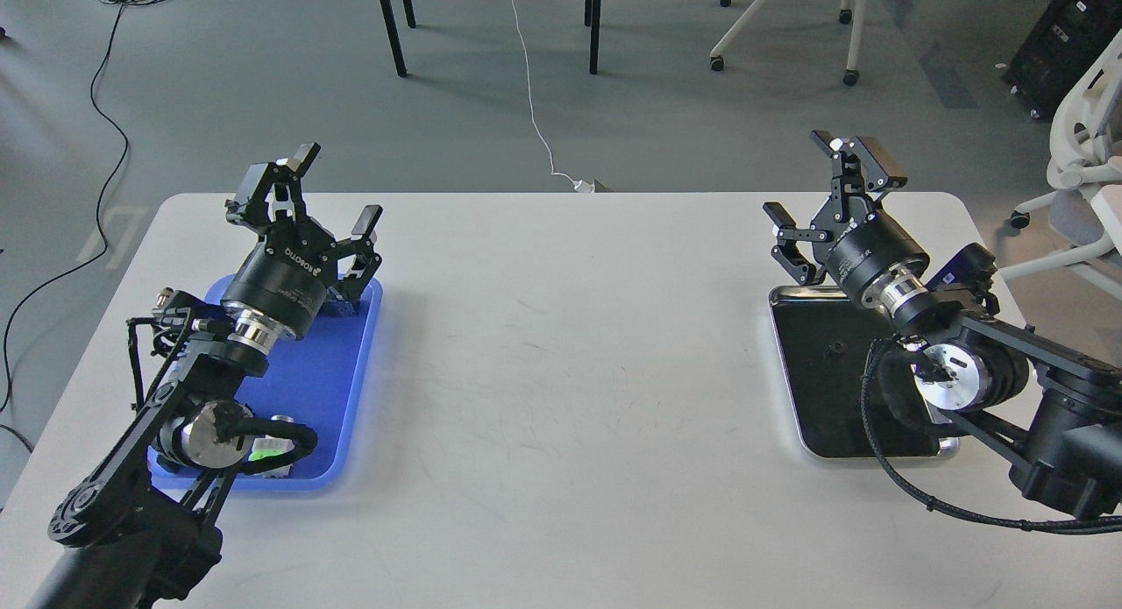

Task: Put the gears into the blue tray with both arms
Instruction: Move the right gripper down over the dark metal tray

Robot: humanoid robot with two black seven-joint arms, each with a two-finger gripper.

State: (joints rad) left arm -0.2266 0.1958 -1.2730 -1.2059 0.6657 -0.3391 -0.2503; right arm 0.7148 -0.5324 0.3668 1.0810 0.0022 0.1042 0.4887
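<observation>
Two black grippers are standing over opposite ends of a white table, each with its fingers spread wide and nothing between them. Left gripper: it is hovering above the far end of the blue tray, tilted up and away from the viewer, one finger raised high, the other lower and nearer the tray's far right corner. Right gripper: it is hanging above the far edge of the silver tray, likewise released, one finger pointing up, the other reaching left. Both arms are running back from the grippers toward the near corners of the view, silver wrist rings showing behind each gripper body. Blue tray: lying at the table's left side, largely covered by the left arm; a small green-lit object is showing at its near end. Silver tray: lying at the right side, well apart from the blue one, its dark base showing just a faint mark near the centre.
</observation>
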